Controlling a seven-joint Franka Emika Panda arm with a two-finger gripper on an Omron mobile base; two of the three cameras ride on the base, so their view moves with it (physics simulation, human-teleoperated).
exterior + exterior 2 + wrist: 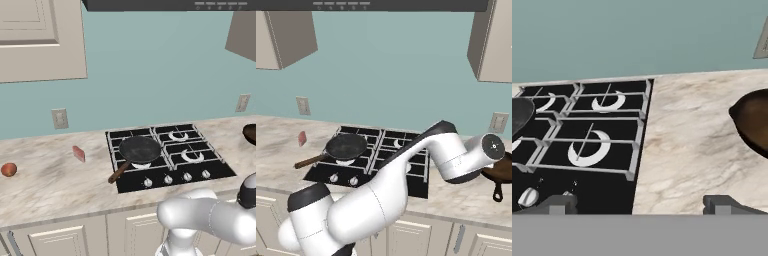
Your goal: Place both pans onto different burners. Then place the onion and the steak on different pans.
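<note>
The black pan (139, 149) is already seated on a front burner of the cooktop (150, 181); the reddish-brown pan (755, 125) lies on the counter (682, 150), right of the stove. The gripper (639, 202) is spread wide and empty, hovering at the cooktop's right edge. Its rim is best approached squarely, then carried to 1 of the free burners (588, 148). Onion (8, 169) and steak (78, 153) wait far left.

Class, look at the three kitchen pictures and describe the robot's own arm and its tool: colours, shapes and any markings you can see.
The arm is made of glossy white, rounded, tube-like segments joined by dark grey to black bands, with a round grey cap bearing a small dot on one joint. No cables or lettering show. The tool appears in the hand view as two small, dark grey, blocky finger tips.
</note>
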